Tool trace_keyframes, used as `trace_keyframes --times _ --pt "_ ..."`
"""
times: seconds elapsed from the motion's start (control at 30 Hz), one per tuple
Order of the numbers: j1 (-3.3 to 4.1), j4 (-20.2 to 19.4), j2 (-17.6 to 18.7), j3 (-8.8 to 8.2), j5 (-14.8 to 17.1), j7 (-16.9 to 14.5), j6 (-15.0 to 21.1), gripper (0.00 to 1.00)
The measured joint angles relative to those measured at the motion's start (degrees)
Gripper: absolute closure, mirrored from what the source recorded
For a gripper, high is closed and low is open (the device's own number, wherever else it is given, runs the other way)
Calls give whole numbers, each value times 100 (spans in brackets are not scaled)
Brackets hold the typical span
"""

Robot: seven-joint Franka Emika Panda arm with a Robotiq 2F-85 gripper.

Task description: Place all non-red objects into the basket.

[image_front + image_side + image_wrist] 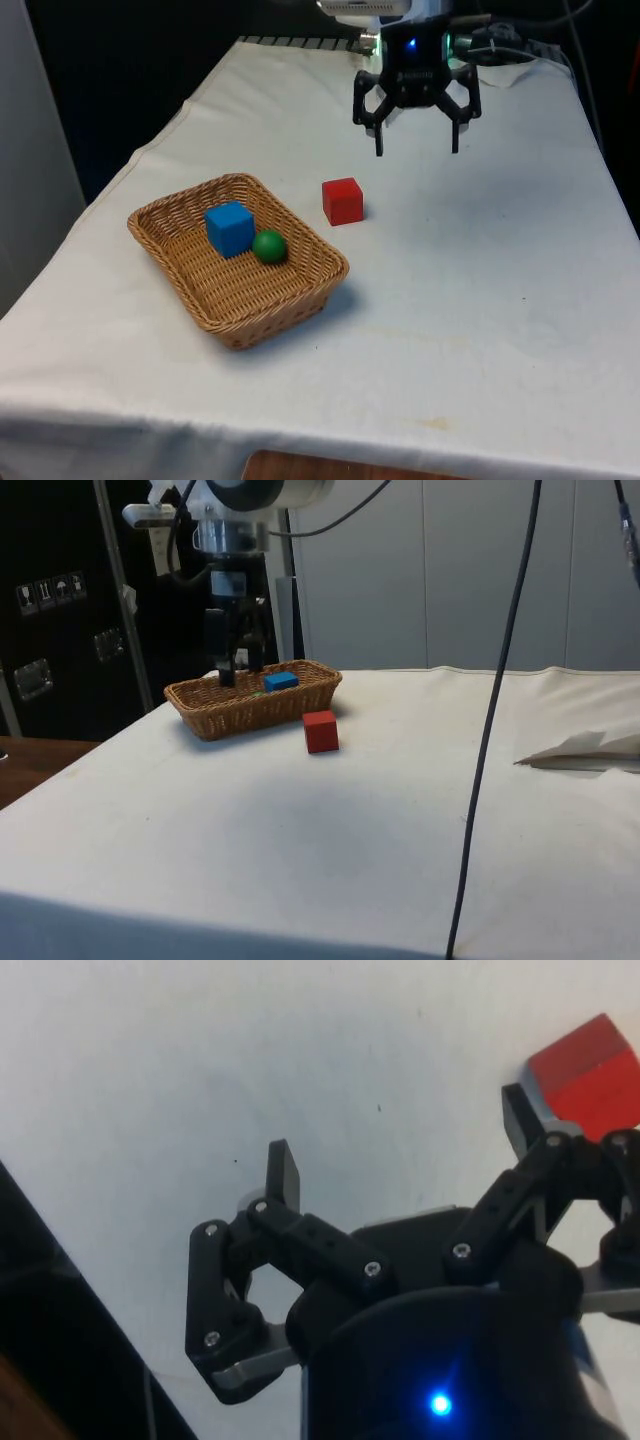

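A woven basket [300, 300] [205, 712] sits toward the front view's left and holds a blue cube [230, 228] [280, 681] and a green ball [269, 246]. Just outside its far rim, a red cube [343, 200] [321, 731] [585, 1076] rests on the cloth. My gripper [417, 148] [232, 670] [400, 1145] hangs open and empty above the table, nearer the front camera than the red cube and slightly to the front view's right. Nothing lies between its fingers [285, 1173].
White cloth [480, 300] covers the table. A crumpled fold of white material [585, 750] lies near the far end by the robot. A dark cable [495, 710] hangs across the side view.
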Motion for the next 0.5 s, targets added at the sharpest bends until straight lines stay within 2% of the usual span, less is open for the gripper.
trace_keyframes --times 0.5 --pt "0 -430 -395 74 -29 -292 6 0"
